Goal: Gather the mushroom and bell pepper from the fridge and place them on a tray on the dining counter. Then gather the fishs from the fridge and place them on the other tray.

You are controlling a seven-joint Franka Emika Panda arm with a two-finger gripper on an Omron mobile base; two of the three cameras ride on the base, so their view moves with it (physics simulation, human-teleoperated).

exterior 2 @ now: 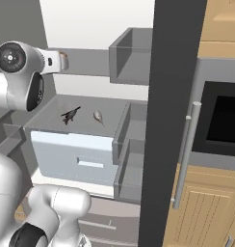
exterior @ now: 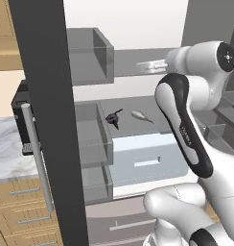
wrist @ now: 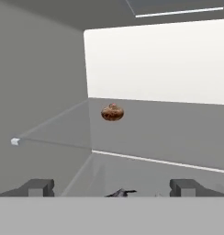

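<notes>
My hand [wrist: 112, 187] is inside the open fridge [exterior: 138, 67] at the level of the upper shelf [wrist: 169, 133], jaws spread as wide as they go and holding nothing. I keep them wide because the mushroom [wrist: 112, 112] lies straight ahead, a small brown lump resting on that shelf toward its back wall, well apart from my fingertips [wrist: 38, 187]; an open hand can slide in around it from the front. In the right base view, the same brown lump [exterior 2: 63, 59] shows just past my wrist. One shelf down lie two fish, a dark one [exterior: 114, 117] and a pale silvery one [exterior: 142, 116], side by side but apart, above the pale drawer [exterior: 147, 161]. I judge they wait for later, since the mushroom and pepper go first. I cannot find the bell pepper.
</notes>
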